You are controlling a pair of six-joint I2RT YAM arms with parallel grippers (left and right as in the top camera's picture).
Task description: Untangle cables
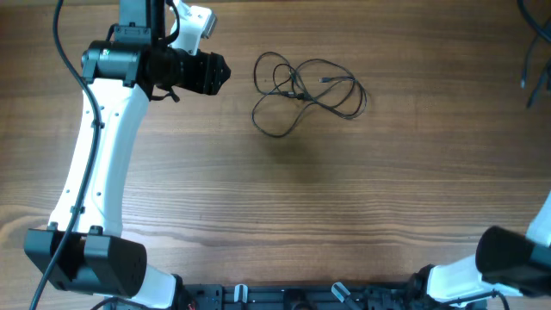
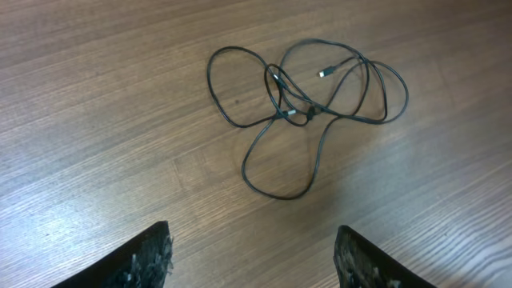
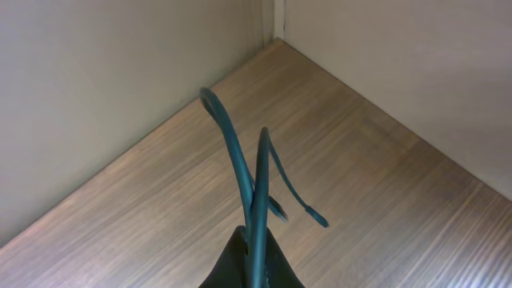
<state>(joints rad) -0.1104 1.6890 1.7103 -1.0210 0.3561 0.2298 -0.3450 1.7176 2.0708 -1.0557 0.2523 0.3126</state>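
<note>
Left claw [image 2: 252,260] agape over wood-grain tabletop [image 2: 96,120]

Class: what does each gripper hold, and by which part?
The left gripper is open, holding nothing. The right gripper pinches a cable along its cord, loops rising.
</note>
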